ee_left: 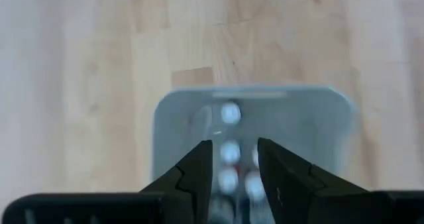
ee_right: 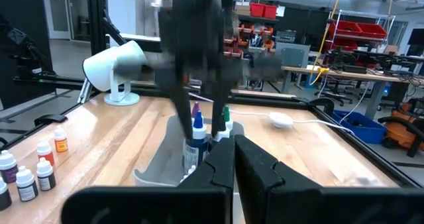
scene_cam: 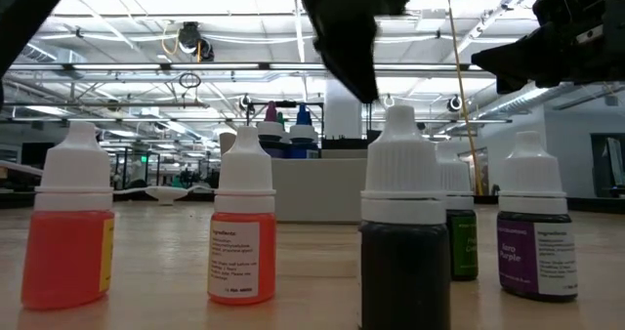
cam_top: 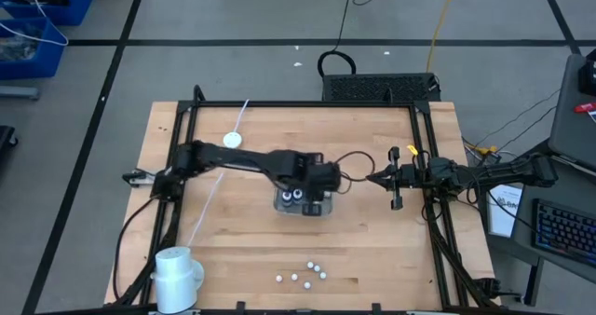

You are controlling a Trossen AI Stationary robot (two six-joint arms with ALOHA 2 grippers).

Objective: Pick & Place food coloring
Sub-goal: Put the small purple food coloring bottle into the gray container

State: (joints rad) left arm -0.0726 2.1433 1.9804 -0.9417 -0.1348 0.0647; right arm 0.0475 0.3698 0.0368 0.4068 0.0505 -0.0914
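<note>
- Two dark arms over the wooden tabletop point(cam_top: 372, 250); left arm reaches to the centre, right arm waits at the right edge.
- Grey tray point(cam_top: 319, 206) mid-tabletop, under the left claw point(cam_top: 300, 196).
- Left claw point(ee_left: 234, 168): fingers parted, nothing between them, just above bottle caps in the tray point(ee_left: 179, 111).
- Right claw point(cam_top: 377, 177): clenched, empty, apart from the tray.
- Food coloring bottles point(cam_top: 296, 198) stand in the tray; six loose bottles point(cam_top: 310, 272) near the front edge.

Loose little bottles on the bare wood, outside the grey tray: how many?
6 small white-capped plastic bottles, clustered near the wooden table's front edge: leftmost, beside it, nearest the edge, nearest the grey tray, rightmost, one between these last two. None seems hidden.
</note>
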